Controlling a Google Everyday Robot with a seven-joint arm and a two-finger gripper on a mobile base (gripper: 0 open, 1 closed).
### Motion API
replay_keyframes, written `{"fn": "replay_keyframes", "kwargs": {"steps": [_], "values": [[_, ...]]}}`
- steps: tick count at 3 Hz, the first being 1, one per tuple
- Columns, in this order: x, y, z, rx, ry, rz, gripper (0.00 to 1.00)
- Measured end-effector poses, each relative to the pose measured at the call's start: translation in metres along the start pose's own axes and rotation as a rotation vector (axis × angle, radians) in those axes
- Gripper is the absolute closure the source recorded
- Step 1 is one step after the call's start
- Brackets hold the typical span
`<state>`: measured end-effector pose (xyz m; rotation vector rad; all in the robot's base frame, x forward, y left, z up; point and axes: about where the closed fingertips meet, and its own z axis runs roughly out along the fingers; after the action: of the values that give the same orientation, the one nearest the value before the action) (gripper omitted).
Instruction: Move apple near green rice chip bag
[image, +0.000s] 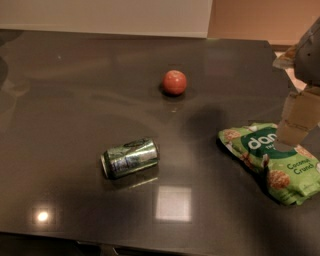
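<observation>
The apple (174, 82) sits far back on the surface (75, 100), well apart from the green rice chip bag (272, 160) at right. The pincer (291, 135) hangs over the bag; it is open. Best to approach the apple from above, centred.

One camera looks down at a slant across the dark counter (75, 110) toward the far wall (100, 15), fairly near (the claw (292, 131) hangs at the right edge, over the chip bag (287, 176)).
</observation>
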<state>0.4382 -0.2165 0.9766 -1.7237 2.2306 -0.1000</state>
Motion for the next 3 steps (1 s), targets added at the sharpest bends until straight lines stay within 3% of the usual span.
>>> {"fn": "replay_keyframes", "kwargs": {"steps": [1, 3], "values": [[-0.003, -0.007, 0.0, 0.003, -0.007, 0.001, 0.0], [-0.032, -0.063, 0.033, -0.002, -0.057, 0.035, 0.0]]}}
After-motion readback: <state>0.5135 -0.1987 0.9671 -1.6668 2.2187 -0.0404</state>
